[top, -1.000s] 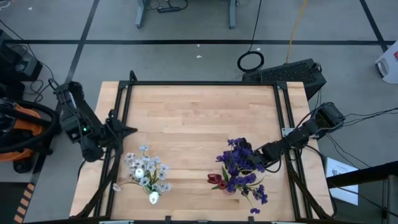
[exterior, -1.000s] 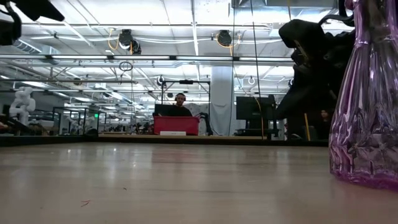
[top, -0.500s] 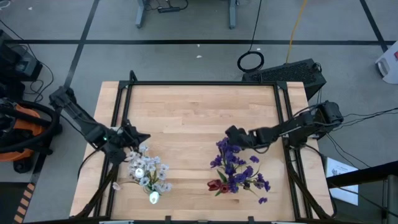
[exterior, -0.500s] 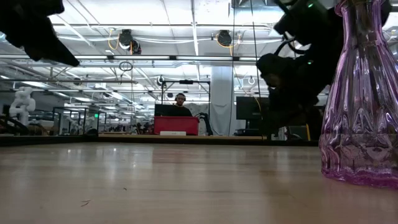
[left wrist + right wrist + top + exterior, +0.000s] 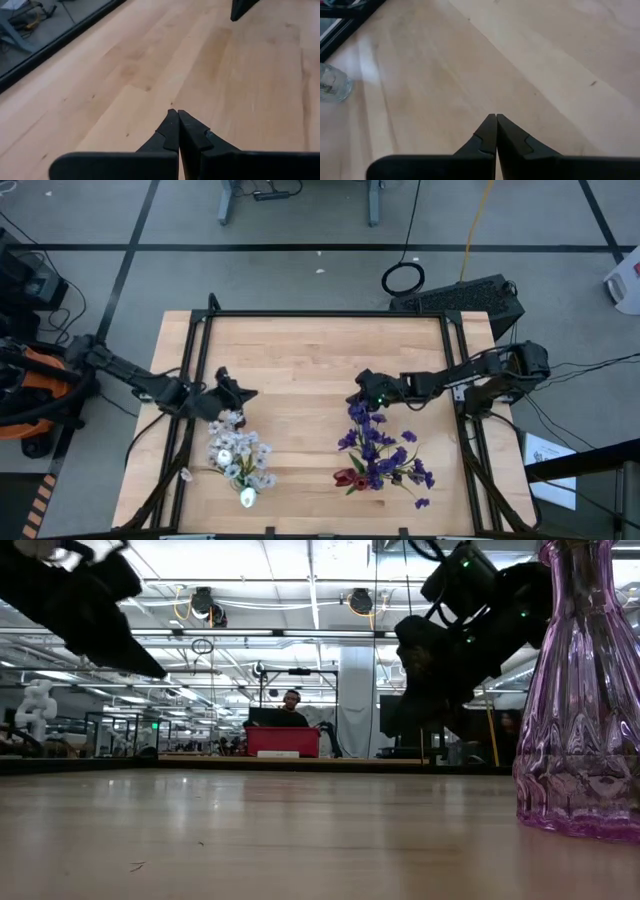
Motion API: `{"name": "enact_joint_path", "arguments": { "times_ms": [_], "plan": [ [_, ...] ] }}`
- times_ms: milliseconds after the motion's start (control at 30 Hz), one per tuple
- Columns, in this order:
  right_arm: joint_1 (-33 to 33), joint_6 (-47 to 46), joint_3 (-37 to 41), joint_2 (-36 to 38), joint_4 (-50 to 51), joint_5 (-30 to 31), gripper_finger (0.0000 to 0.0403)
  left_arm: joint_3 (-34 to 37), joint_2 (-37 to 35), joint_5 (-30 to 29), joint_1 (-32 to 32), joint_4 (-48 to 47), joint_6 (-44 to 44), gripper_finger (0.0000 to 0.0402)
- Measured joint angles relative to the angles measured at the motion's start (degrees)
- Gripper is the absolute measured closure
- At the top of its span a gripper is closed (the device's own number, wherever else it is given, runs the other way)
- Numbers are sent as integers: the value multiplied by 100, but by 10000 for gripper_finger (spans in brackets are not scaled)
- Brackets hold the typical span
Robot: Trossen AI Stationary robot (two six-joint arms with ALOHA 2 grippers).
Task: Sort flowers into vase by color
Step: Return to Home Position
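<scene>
The white and pale-blue blossoms (image 5: pixel 238 452) stand bunched on the near left of the table, small papery clusters on thin green stems, with a white tulip (image 5: pixel 247 498) at their near edge. From above, the vessel under them is hidden. A clear glass base (image 5: pixel 332 85) at the edge of the right wrist view may be it.

The purple sprigs (image 5: pixel 378 445) spread loose and ragged on the near right. A dark red tulip (image 5: pixel 346 477) sits low beside them. They rise from a pink-purple vase (image 5: pixel 585 710) of ribbed, faceted glass, narrow at the neck and flared at the foot.

The left gripper (image 5: pixel 248 393) hangs just beyond the white bunch, apart from it, its fingers (image 5: pixel 172 131) pressed together on nothing. The right gripper (image 5: pixel 355 388) hangs just beyond the purple bunch, likewise clenched and empty (image 5: pixel 496 131).

The table (image 5: pixel 320 360) is pale planked wood, lightly glossy, inside a black metal frame (image 5: pixel 325 314). Beyond it lie a grey floor (image 5: pixel 300 270) and a coiled black cable (image 5: pixel 404 278). The low view shows a lit hall where a person (image 5: pixel 290 712) sits behind a red case (image 5: pixel 283 741).
</scene>
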State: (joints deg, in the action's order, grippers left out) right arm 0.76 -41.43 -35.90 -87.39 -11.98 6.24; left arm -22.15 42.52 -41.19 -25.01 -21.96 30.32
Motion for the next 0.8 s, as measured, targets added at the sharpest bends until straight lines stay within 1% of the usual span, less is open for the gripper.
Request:
{"name": "enact_joint_path", "arguments": {
  "times_ms": [33, 100, 200, 267, 333, 433, 500, 633, 733, 800],
  "plan": [
    [-104, 44, 0, 0, 2, -139, 403, 128, -2, 212, 233, 317, -264, 402],
    [-292, 102, 0, 0, -3, -310, 403, 438, 1, 825, 738, 1179, -844, 402],
    [-500, 140, 0, 0, -28, -358, 403, 905, 1, 1743, 1503, 2591, -1581, 402],
    [-576, 122, 0, 0, -25, -365, 403, 1164, 1, 2318, 1912, 3516, -1893, 402],
    [-605, 55, 0, 0, -2, -376, 403, 1313, -4, 2844, 2201, 4082, -2121, 402],
    [-606, 83, 0, 0, 8, -378, 403, 1472, -100, 3363, 2411, 4231, -2262, 402],
    [-606, 106, 0, 0, 39, -379, 403, 1618, -225, 3517, 2433, 4173, -2259, 402],
    [-606, -11, 0, 0, 158, -518, 403, 1836, -692, 3515, 2430, 3875, -2060, 402],
    [-606, -104, 0, 0, 267, -527, 403, 1927, -1203, 3511, 2425, 3843, -1941, 402],
    [-606, -163, 0, 0, 338, -517, 403, 1927, -1582, 3506, 2424, 3606, -1888, 402]
  ]
}}
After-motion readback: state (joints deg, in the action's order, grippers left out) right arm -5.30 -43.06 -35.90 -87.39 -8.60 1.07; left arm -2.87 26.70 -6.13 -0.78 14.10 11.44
